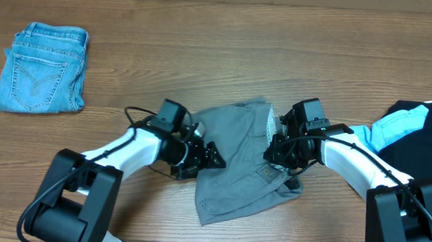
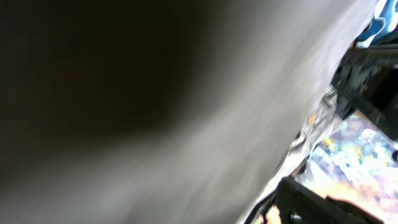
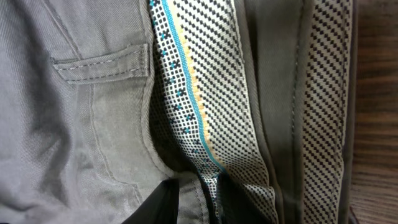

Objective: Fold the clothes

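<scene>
One desk [image 1: 222, 37] holds one pair of grey shorts [image 1: 235, 179] in the middle, one folded blue jeans [image 1: 43, 67] far left, and one black-and-blue pile [image 1: 429, 128] far right. There are two hands. The right hand [image 1: 275, 152] pinches the shorts, and the left hand [image 1: 212, 157] is at their edge, but I cannot tell if it grips.

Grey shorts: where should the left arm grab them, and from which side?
Probably the free left edge of the grey shorts, coming in low from the left. That edge lies loose on the table next to the left gripper; the thick waistband sits on the right, under the right gripper.
</scene>
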You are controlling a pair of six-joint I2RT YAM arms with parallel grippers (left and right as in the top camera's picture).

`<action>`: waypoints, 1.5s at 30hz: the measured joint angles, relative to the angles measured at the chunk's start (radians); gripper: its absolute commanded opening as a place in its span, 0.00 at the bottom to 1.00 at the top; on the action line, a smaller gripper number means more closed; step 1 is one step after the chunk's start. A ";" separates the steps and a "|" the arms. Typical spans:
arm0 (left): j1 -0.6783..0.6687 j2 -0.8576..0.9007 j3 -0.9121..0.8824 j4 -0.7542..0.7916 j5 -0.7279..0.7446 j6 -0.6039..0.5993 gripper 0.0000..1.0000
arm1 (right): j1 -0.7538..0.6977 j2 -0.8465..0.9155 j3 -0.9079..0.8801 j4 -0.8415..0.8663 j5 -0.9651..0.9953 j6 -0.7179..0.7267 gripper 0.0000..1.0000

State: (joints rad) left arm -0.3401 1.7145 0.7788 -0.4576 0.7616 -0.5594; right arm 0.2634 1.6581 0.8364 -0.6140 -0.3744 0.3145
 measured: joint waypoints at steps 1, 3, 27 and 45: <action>0.021 -0.002 0.000 -0.020 0.005 0.017 0.90 | 0.000 0.000 0.000 0.000 0.000 0.000 0.25; 0.072 -0.003 -0.001 -0.028 0.015 0.043 0.91 | 0.000 0.001 0.000 0.001 0.000 0.000 0.24; -0.035 -0.047 -0.181 0.420 0.040 0.066 0.62 | 0.000 0.002 0.000 0.008 -0.003 0.015 0.25; -0.040 -0.034 -0.154 0.297 -0.065 0.127 0.04 | 0.004 -0.008 0.026 -0.174 -0.007 0.027 0.21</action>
State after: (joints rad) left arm -0.3798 1.6802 0.6250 -0.1608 0.6968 -0.4320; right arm 0.2676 1.6501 0.8619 -0.7883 -0.3813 0.3412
